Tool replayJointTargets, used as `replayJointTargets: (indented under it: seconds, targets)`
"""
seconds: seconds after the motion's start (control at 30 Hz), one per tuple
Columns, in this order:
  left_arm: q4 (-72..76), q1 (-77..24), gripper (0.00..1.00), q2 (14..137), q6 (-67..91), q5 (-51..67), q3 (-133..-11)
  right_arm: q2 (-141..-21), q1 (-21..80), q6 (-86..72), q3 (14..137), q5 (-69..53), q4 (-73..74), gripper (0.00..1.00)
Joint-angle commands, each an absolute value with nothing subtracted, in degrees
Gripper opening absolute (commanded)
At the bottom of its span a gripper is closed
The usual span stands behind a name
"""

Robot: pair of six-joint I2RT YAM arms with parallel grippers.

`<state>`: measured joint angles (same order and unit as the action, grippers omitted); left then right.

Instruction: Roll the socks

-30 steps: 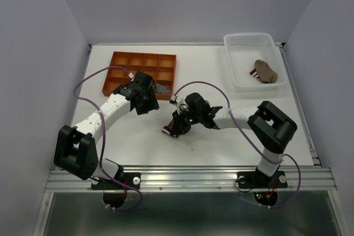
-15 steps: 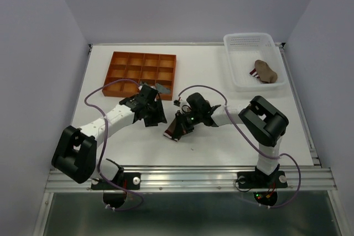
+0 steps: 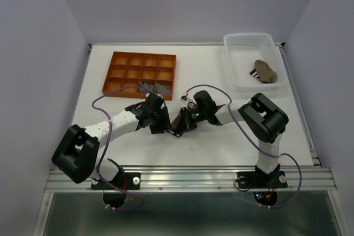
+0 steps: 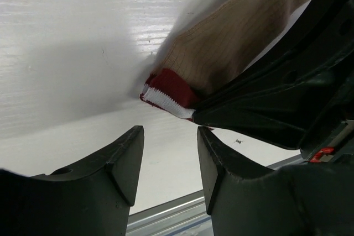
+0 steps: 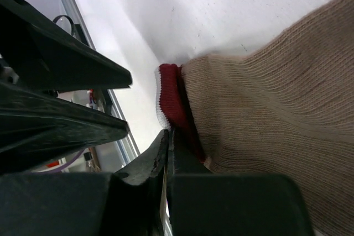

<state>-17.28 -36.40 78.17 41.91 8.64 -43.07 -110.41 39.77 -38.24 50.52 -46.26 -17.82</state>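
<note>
Tray (image 3: 142, 54) at ten o'clock, grey socks (image 3: 149, 88) bunched at its near edge — how many is hard to tell. Left claw (image 4: 168, 136) stands half-wide and empty, just short of the red-white cuff of the tan sock (image 4: 221, 48). Right claw (image 5: 167, 136) is pinched on that cuff at table centre — the sock's far end is cut off. Basket (image 3: 243, 62) at two o'clock holds a rolled sock (image 3: 266, 71).

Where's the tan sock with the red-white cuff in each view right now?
Top external: tan sock at about picture centre.
Left wrist: upper right, cuff at centre.
Right wrist: fills the right half.
Shared landmark: the red-white cuff, beside the shut right jaws.
</note>
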Motion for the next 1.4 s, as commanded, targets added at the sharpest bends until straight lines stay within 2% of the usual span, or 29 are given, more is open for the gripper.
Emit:
replayJointTargets:
  seconds: [0.0, 0.5, 0.83, 0.9, 1.0, 1.03, 1.27, 1.37]
  targets:
    - [-14.59, -37.09, 0.54, 78.66, 43.85, 8.96, -41.75, -110.65, 39.46, -39.99, 50.01, -48.34, -22.15, 0.01]
    - [-13.27, -38.14, 0.51, 84.29, 47.72, 5.45, -43.33, -111.62, 38.41, -41.84, 47.90, -48.43, -25.40, 0.01]
    - [-12.74, -38.23, 0.42, 87.80, 49.83, 5.45, -44.30, -111.10, 38.41, -42.36, 46.32, -49.13, -28.74, 0.01]
    - [-12.66, -38.32, 0.36, 88.41, 49.83, 5.36, -44.82, -111.01, 38.41, -41.84, 46.32, -49.13, -28.74, 0.01]
    - [-13.09, -38.58, 0.07, 89.38, 49.57, 5.54, -45.79, -110.31, 38.41, -40.35, 45.88, -48.34, -28.56, 0.01]
    - [-14.40, -38.76, 0.00, 89.65, 49.40, 4.84, -46.31, -109.69, 38.41, -39.91, 45.79, -48.08, -28.48, 0.03]
    - [-21.08, -38.85, 0.00, 91.49, 47.20, 3.87, -51.06, -103.98, 38.41, -28.23, 47.90, -41.76, -17.59, 0.25]
    - [-25.48, -38.85, 0.00, 92.72, 45.53, 4.48, -53.61, -99.50, 39.29, -21.64, 48.60, -37.01, -12.05, 0.32]
